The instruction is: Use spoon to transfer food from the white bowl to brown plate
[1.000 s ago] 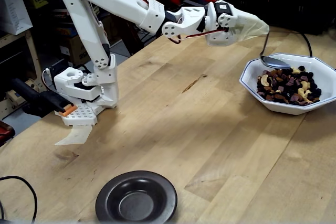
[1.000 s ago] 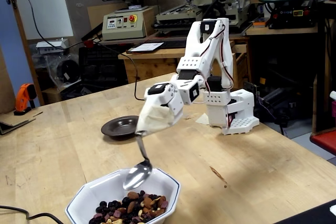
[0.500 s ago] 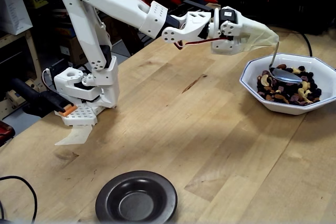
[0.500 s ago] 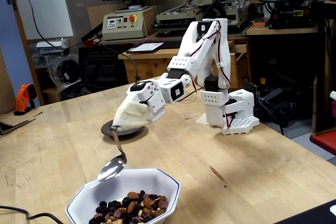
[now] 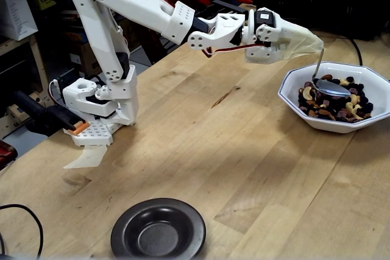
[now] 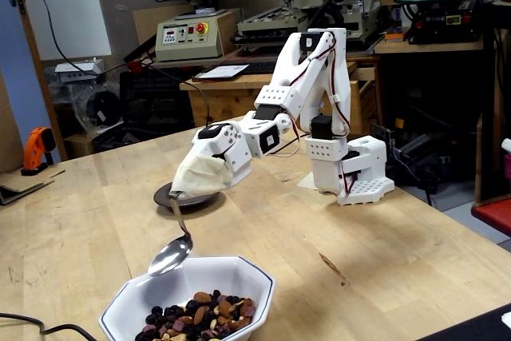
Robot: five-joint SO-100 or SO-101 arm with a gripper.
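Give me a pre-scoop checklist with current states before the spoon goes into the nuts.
1. Spoon attached to gripper: ok. The handle runs up into the beige wrapping; the fingers themselves are hidden.
2. Spoon over white bowl: ok. In both fixed views its bowl sits at or above the rim, on the arm's side.
3. Spoon empty: ok. No food shows on it in either view.
4. Food left to scoop: ok. The pile fills the bowl's bottom.
5. Brown plate ready: ok. It is empty and apart from the bowl.
6. Spoon touching the food: cannot tell. The two views do not settle the gap.
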